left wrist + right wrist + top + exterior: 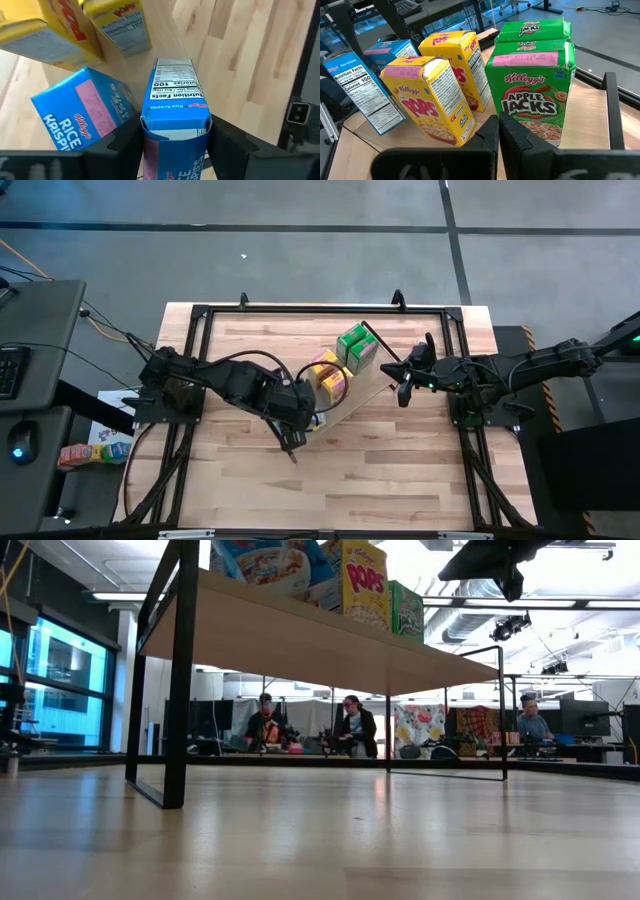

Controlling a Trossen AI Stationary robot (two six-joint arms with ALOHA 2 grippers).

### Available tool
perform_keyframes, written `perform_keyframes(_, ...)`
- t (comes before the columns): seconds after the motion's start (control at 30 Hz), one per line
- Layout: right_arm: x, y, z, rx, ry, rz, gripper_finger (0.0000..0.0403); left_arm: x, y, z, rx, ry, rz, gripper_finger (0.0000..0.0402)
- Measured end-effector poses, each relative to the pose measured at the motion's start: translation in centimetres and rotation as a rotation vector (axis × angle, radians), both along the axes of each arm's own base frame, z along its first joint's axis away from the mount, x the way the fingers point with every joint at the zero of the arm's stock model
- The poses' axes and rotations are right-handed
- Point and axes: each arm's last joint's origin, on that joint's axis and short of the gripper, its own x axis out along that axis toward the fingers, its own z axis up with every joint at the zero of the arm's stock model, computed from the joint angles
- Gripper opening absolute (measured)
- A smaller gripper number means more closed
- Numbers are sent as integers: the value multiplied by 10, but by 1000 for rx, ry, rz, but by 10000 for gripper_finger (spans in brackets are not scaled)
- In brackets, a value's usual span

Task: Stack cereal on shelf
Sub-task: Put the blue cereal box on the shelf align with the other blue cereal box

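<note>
The shelf [368,392] stands slantwise at the table's middle, and the low view shows it from below [300,645]. On its board stand two green cereal boxes [532,95], two yellow ones [432,97] and a blue one [82,112]. A second blue cereal box [175,107] stands between the fingers of my left gripper [175,150], over the shelf's near-left end [297,418]. My right gripper [498,127] is shut and hangs by the shelf's far-right end [405,390], facing the green boxes and touching nothing. My left gripper has the blue box between its two fingers [227,147], one on each wide face [204,131] near the box's top end. The fingers slant down from above on the table's left side. The box stands nearly upright with its bottom end [172,62] on the shelf board.
Black frame rails [200,315] run around the tabletop. Bare wood lies toward the near edge [340,485]. A desk with a keyboard and a mouse [20,445] stands left of the table. People sit in the room beyond [355,725].
</note>
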Motion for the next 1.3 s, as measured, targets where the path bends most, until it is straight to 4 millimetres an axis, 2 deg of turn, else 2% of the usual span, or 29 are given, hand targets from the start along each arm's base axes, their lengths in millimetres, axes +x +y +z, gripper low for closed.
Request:
perform_keyframes(0.33, 0, 0, 0, 0, 0, 0, 0, 3, 2, 1, 61, -39, -4, 208)
perform_keyframes(0.5, 0, 0, 0, 0, 0, 0, 0, 9, 2, 5, 105, -114, -18, 209)
perform_keyframes(0.73, 0, 0, 0, 1, 0, 0, 0, 12, 8, 6, 120, -127, -25, 209)
perform_keyframes(0.83, 0, 0, 0, 0, 0, 0, 0, 8, 14, 14, 119, -154, -16, 209)
perform_keyframes(0.97, 0, 0, 0, 0, 0, 0, 0, -9, 22, 35, 132, -239, 14, 208)
perform_keyframes(1.13, 2, 1, -2, -2, 12, 2, 0, -42, 30, 71, 208, -410, 90, 198)
perform_keyframes(1.23, 5, 2, -5, 4, 28, 21, 0, -64, 29, 86, 322, -494, 146, 174)
perform_keyframes(1.3, 8, 3, -5, 14, 26, 44, 0, -79, 27, 89, 389, -538, 204, 146)
